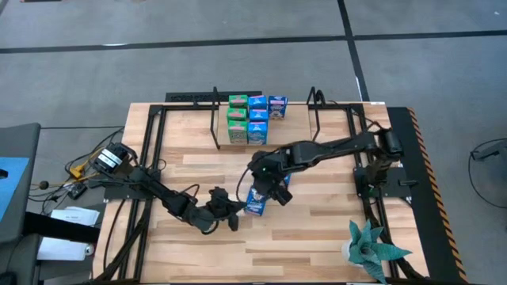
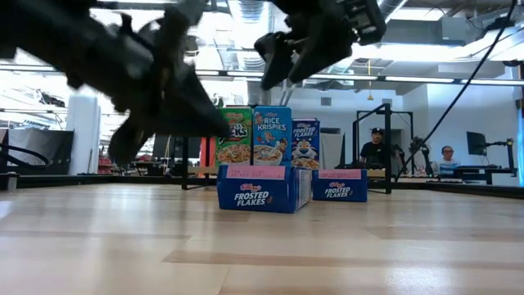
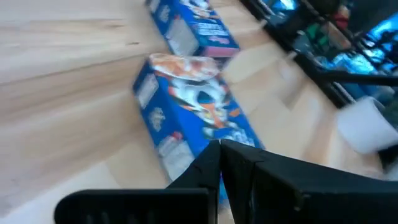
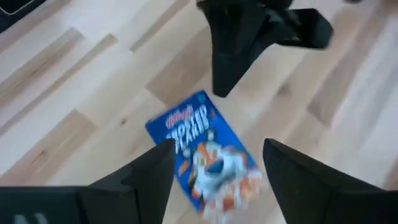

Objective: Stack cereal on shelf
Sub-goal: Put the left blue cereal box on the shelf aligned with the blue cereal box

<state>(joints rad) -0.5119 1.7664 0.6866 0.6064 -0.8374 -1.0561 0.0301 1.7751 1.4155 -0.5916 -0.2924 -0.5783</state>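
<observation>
Grey carpeted floor surrounds the pale planked wooden tabletop (image 1: 317,229), and in the low view an office with seated people lies beyond it. At the tabletop's far edge stands the shelf (image 1: 261,144), a light board between thin black wire uprights, already carrying a block of small cardboard cereal boxes (image 1: 257,119): green ones on one side, light blue in the middle, one dark blue at the other end, stood upright with fronts facing forward, evidently so they pack tightly.

Both dark arms reach toward the tabletop's middle. The right tool (image 4: 214,165) hovers directly above a dark blue Frosted Flakes box (image 4: 208,155) lying on its back, fingers spread wide and released, straddling the box's width; this looks like the line-up for a top-down grasp. The left tool (image 1: 230,210) moves through the air just beside that same box, its fingers pressed together with nothing between them, not touching the box.

A second dark blue flat-lying box (image 3: 193,28) rests a little farther back, near the first but apart from it. The nearer box shows a white-and-orange tiger picture on its upturned front and pink trim along one edge.
</observation>
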